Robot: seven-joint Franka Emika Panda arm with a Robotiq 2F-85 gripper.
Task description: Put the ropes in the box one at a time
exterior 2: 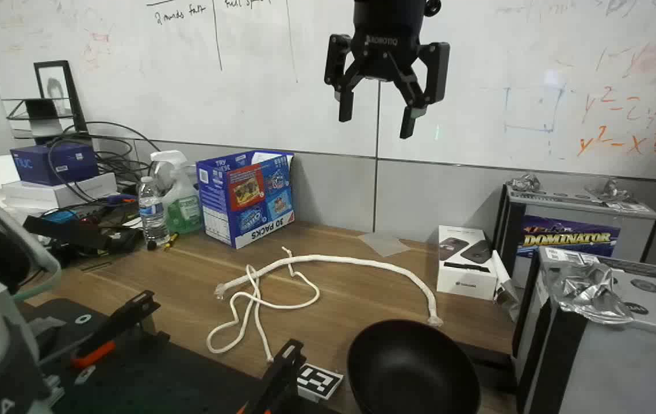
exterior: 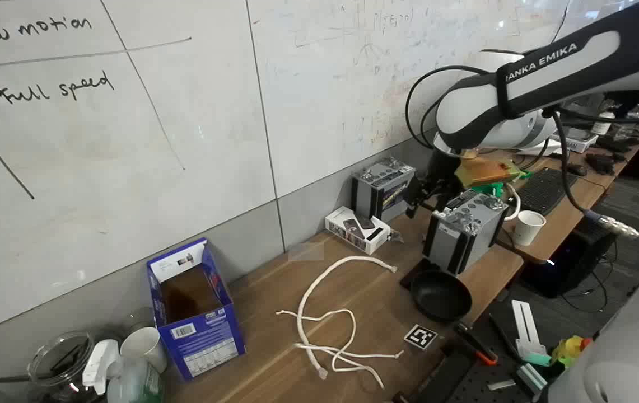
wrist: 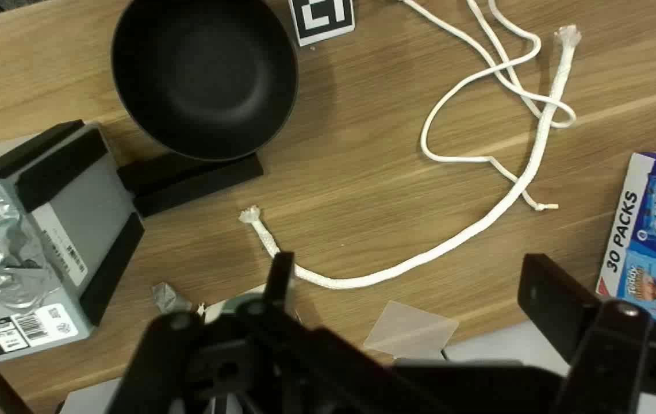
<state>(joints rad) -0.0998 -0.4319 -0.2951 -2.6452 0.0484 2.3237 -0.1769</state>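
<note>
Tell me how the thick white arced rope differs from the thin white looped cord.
Thickness: the thick white arced rope is clearly fatter than the thin white looped cord.
Pose: the rope makes one open curve; the cord loops and crosses itself.
Shared: both are white and lie on the brown wooden table, crossing each other, outside the blue printed cardboard box.
</note>
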